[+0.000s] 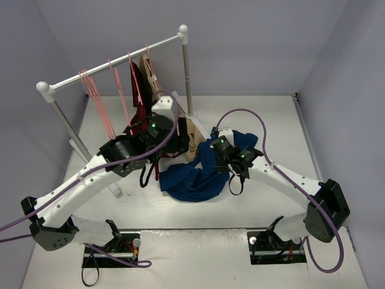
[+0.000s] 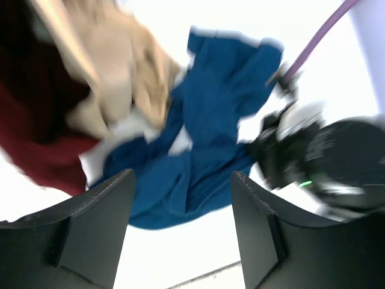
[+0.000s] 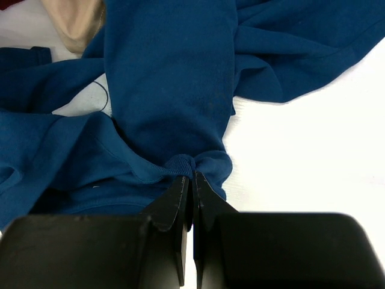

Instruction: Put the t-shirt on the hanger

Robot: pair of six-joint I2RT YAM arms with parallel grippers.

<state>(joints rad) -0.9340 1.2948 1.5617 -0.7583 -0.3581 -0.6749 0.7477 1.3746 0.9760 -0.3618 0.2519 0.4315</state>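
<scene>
Your right pincer (image 3: 192, 179) was pressed together on a bunched fold of the t-shirt (image 3: 168, 78). The blue cloth puckered right at its tips at the lower centre of the right wrist view and spread up the frame from there over the white table (image 3: 313, 144). From the top camera you could see the shirt heaped at the centre of the frame, between your two arms, with that pincer at its upper right edge. Your left pincer (image 2: 180, 176) stood spread with nothing between its fingers. In its blurred wrist view the shirt lay beyond the gap, at mid-frame, with the tan garment (image 2: 126, 66) at upper left and the dark red garment (image 2: 42, 138) at far left. The pink hangers (image 1: 96, 102) hung on the white rail (image 1: 114, 63) at the upper left of the top view, well apart from the shirt.
</scene>
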